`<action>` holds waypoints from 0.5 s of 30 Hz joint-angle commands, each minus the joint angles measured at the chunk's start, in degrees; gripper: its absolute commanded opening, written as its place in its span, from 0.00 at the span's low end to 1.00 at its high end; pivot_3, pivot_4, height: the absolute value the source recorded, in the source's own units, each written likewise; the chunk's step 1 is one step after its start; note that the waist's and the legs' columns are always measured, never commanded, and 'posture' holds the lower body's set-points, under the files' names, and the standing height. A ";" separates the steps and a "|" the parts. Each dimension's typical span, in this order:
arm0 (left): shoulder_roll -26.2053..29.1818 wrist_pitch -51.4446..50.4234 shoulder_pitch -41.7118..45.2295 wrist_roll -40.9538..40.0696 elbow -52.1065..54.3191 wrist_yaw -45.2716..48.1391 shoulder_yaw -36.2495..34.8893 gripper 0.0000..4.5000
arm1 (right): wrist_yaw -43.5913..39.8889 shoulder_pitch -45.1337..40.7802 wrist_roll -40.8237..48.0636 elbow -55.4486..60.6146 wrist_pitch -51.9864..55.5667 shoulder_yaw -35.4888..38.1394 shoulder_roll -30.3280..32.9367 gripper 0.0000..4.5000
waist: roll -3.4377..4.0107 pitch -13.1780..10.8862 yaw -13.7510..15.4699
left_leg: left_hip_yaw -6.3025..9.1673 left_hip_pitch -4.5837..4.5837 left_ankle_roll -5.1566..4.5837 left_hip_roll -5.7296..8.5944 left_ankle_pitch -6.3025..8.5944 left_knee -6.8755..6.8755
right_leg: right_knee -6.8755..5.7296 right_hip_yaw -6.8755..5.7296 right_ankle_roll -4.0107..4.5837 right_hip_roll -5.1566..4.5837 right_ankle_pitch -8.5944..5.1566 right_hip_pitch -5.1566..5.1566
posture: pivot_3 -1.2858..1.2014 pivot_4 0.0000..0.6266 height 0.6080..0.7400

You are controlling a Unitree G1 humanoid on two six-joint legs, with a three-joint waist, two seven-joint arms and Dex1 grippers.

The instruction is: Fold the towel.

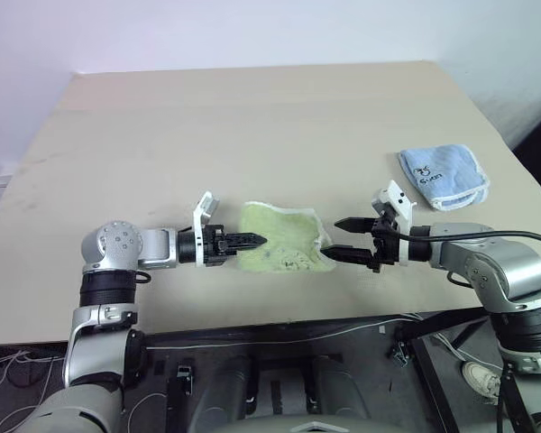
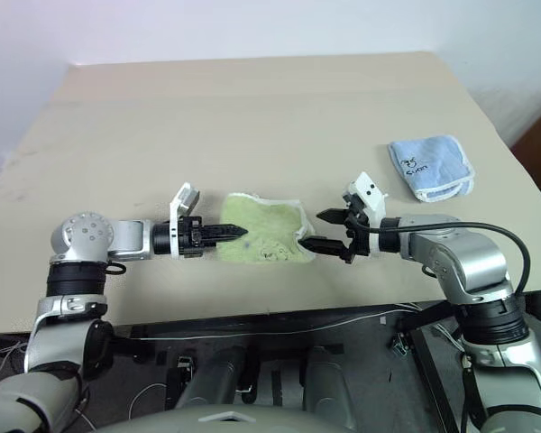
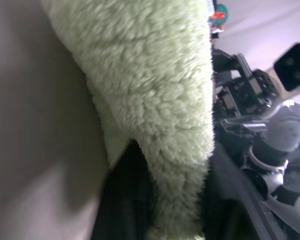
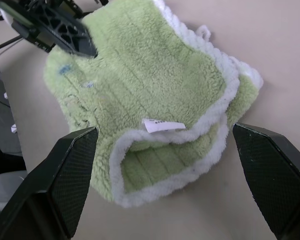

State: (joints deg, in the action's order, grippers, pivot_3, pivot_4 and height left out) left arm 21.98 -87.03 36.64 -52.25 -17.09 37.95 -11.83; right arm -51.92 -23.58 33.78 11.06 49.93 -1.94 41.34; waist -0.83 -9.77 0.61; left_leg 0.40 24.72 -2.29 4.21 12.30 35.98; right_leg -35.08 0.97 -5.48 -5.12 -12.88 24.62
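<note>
Tabletop of pale beige board carries the scene, with the light yellow-green terry towel edged in white stitching lying bunched and partly doubled over near its front edge, between the robot's two arms. A smaller light blue folded cloth sits well apart, beyond the right arm. The towel's long axis runs roughly across the table, from one arm toward the other; its open, layered white-trimmed edges and small white loop tag face the right side. The left gripper reaches in level from the towel's left end, its black fingers pinched down onto that end, with pile wrapped around them in the left wrist view. The right gripper hangs just beside the towel's opposite end, fingers spread wide and grasping nothing, the layered edge lying straight ahead between them. By these views, the next move likely hinges on the right gripper advancing onto that edge.
</note>
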 commanded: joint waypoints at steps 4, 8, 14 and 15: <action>0.84 0.70 -0.45 -1.07 2.92 3.35 0.44 0.00 | 1.64 0.13 0.05 0.88 -0.92 1.46 -1.61 1.00 | 0.00 0.00 0.07 | 0.00 0.02 0.00 0.00 0.00 0.00 | 0.01 0.00 0.00 0.00 0.00 0.01 | 0.52 0.24 1.00; 4.55 6.14 -1.21 0.07 7.35 8.37 2.82 0.00 | 2.24 -0.60 -0.10 0.54 -1.03 1.76 -2.00 1.00 | 0.00 0.00 -0.12 | 0.00 0.13 0.00 0.00 0.00 0.02 | -0.01 0.00 -0.01 0.00 0.01 0.12 | 0.52 0.24 1.00; 10.25 5.85 2.59 -1.27 8.26 7.96 -2.64 0.00 | 3.71 -0.16 1.16 1.27 -0.07 2.19 -3.99 1.00 | 0.00 0.00 -0.22 | 0.00 0.32 0.00 -0.01 -0.01 0.03 | -0.04 0.00 0.00 0.01 0.01 0.34 | 0.52 0.24 1.00; 10.96 5.80 3.26 -1.55 7.81 7.47 -4.08 0.00 | 3.89 -0.19 1.22 1.06 0.06 2.22 -4.20 1.00 | 0.00 0.00 -0.30 | -0.01 0.38 0.00 0.00 -0.01 0.03 | -0.06 0.01 -0.02 0.01 0.02 0.41 | 0.52 0.24 1.00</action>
State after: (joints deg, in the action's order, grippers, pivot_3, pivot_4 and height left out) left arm 31.75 -81.26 38.37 -52.25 -10.82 45.39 -12.60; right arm -48.36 -23.38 34.07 10.90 49.86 -1.42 37.25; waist -0.83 -9.77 0.30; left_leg 0.40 25.19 -2.28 4.21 12.29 36.02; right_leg -35.15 0.98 -5.58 -5.10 -12.82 25.13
